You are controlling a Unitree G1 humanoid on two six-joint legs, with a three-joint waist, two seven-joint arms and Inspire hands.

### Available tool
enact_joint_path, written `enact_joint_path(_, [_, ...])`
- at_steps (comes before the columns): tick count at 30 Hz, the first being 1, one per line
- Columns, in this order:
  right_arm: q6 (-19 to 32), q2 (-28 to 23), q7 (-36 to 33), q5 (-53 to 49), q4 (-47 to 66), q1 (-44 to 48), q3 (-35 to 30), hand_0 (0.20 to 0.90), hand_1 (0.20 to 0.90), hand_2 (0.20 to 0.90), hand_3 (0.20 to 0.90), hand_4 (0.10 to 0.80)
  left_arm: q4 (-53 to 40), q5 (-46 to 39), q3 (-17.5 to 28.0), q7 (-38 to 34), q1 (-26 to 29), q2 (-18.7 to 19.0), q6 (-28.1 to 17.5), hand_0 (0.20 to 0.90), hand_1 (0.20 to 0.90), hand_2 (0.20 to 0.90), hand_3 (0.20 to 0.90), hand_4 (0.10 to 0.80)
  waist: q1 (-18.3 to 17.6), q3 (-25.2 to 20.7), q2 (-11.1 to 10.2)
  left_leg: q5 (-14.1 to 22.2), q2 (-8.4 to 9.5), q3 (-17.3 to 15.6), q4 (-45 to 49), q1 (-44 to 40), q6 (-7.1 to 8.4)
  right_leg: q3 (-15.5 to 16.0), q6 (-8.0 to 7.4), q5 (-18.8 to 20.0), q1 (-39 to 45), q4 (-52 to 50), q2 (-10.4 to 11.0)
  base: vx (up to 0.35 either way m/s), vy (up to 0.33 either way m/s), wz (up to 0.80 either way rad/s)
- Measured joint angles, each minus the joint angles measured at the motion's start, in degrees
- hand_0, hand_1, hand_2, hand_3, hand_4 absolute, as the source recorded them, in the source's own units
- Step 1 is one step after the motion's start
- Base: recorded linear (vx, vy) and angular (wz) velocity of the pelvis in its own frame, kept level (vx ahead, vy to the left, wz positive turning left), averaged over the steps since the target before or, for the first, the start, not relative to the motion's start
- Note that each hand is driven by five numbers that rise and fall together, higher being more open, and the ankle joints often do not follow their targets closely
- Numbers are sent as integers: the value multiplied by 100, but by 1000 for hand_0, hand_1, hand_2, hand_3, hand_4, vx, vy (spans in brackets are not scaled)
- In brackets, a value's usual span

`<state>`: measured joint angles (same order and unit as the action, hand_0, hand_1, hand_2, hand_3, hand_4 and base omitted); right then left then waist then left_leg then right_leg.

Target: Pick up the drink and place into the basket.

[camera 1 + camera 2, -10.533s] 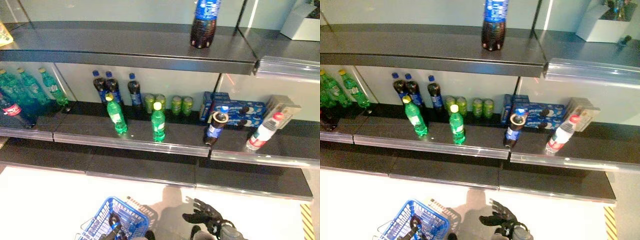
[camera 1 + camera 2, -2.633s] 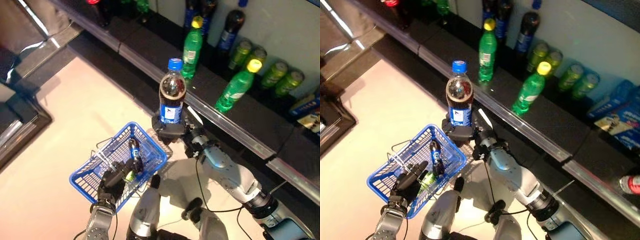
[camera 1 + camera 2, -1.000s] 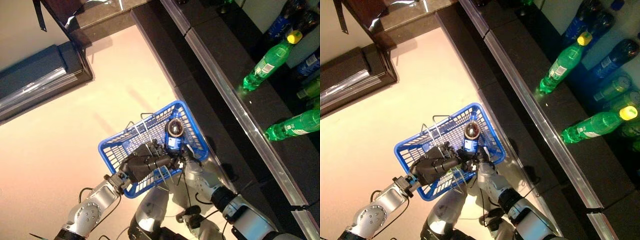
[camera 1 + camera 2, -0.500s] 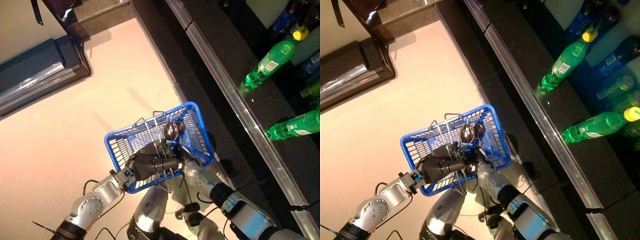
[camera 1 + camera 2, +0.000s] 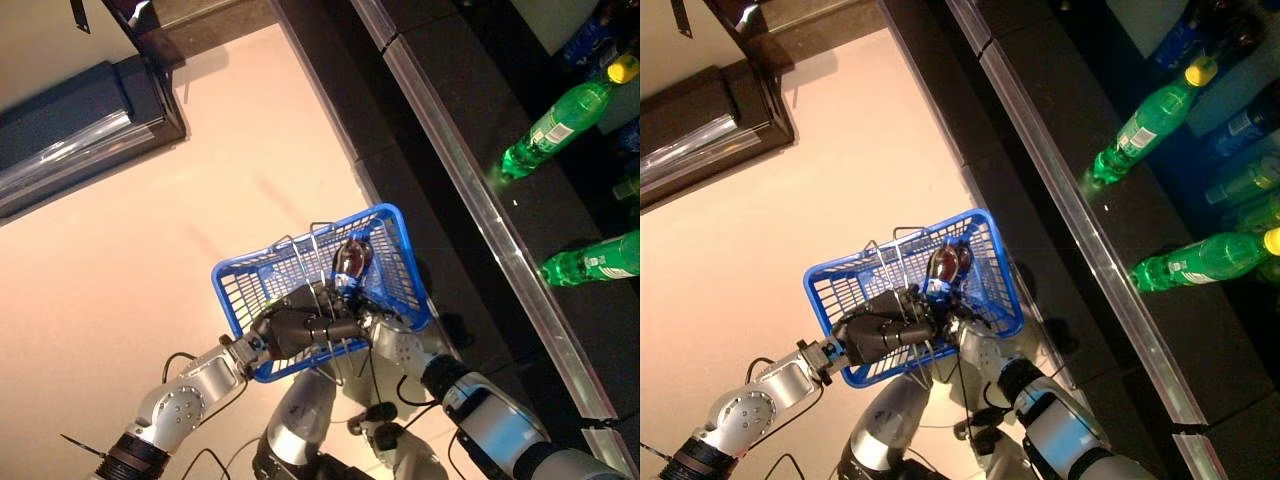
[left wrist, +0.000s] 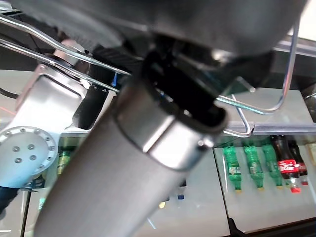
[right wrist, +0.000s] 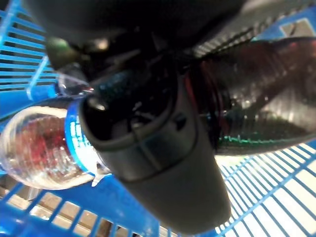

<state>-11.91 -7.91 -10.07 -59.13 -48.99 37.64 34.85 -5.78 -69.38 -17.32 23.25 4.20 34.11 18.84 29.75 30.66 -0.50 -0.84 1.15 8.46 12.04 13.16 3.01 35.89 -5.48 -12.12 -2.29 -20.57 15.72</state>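
Note:
The blue basket (image 5: 402,292) hangs in front of me, off the floor. My left hand (image 5: 296,328) is shut on its thin wire handles (image 5: 318,236), which also cross the left wrist view (image 6: 276,97). A cola bottle (image 5: 352,262) with a blue label leans inside the basket near its far wall. My right hand (image 5: 374,322) reaches in from the near right side. In the right wrist view its thumb (image 7: 153,148) lies curled across the bottle (image 7: 261,106), with the blue mesh (image 7: 29,59) close behind it.
A low dark shelf with a metal front rail (image 5: 470,200) runs along the right. Green bottles (image 5: 556,122) stand on it. A dark cabinet base (image 5: 90,130) lies at the upper left. Pale floor (image 5: 150,250) spreads to the left of the basket.
The cola bottle has moved from the shelf into the basket, carried by my right hand. The basket stays raised in my left hand.

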Motion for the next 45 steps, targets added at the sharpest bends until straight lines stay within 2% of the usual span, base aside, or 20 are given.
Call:
enact_joint_path(5, [121, -1, -157, -55, -188, 6, -316, 900, 900, 900, 900, 800, 0, 0, 0, 0, 5, 19, 0, 300, 300, 300, 200, 100, -2, -1, -41, 0, 4, 0, 3, 9, 0, 1, 0, 1, -1, 0, -1, 0, 0, 0])
enact_joint_path(9, [226, 33, -139, -177, -168, 1, -331, 900, 900, 900, 900, 800, 15, 7, -3, -11, 3, 21, 38, 300, 300, 300, 200, 100, -28, 6, -67, 0, -4, 1, 2, 29, 0, 9, 0, 1, -10, 17, -13, 0, 0, 0])
enact_joint_path(21, [939, 19, -153, -174, 644, -62, -589, 900, 900, 900, 900, 800, 81, 50, 132, -43, -3, 53, 90, 300, 300, 300, 200, 100, -89, 15, -188, 0, -27, -3, -2, 33, 0, 40, -6, 30, 33, 107, -61, 3, -2, 1])
enact_joint_path(28, [1082, -152, 84, 304, 2147, -1225, -741, 900, 900, 900, 900, 800, 81, 50, 553, -39, -303, 5, 73, 300, 300, 300, 200, 100, -242, 16, -346, 2, -77, -41, -4, 50, -3, -17, -14, 159, 112, 368, -191, -23, -6, 0])
enact_joint_path(33, [1069, -753, 685, 1202, 3578, -2280, -778, 900, 900, 900, 900, 800, 80, 90, 1131, -14, -810, -79, -13, 300, 300, 300, 200, 100, -473, 18, -537, 2, -166, -198, -5, 115, -6, -61, -1, 285, 103, 554, -313, -40, -36, -7])
enact_joint_path(38, [1086, -1196, 1261, 1562, 4207, -2809, -1233, 900, 900, 900, 900, 800, 81, 103, 1424, 3, -1081, -238, -196, 300, 300, 300, 200, 100, -587, 12, -693, 3, -276, -328, -10, 120, -2, -198, 37, 365, 107, 718, -452, -57, -51, -11])
enact_joint_path(43, [1138, -1228, 1508, 1782, 4671, -3228, -1568, 900, 900, 900, 900, 800, 174, 221, 1679, 5, -1273, -297, -332, 300, 300, 300, 200, 100, -819, 8, -768, 1, -321, -428, -7, 114, -1, -228, 47, 423, 129, 796, -488, -23, -20, -3])
enact_joint_path(45, [1128, -1223, 1565, 2114, 4759, -3310, -1666, 900, 900, 900, 900, 800, 357, 241, 1801, 7, -1286, -445, -380, 300, 300, 300, 200, 100, -864, 0, -785, 4, -366, -576, -10, 85, -19, -425, 32, 443, 128, 820, -500, -13, -4, -14])
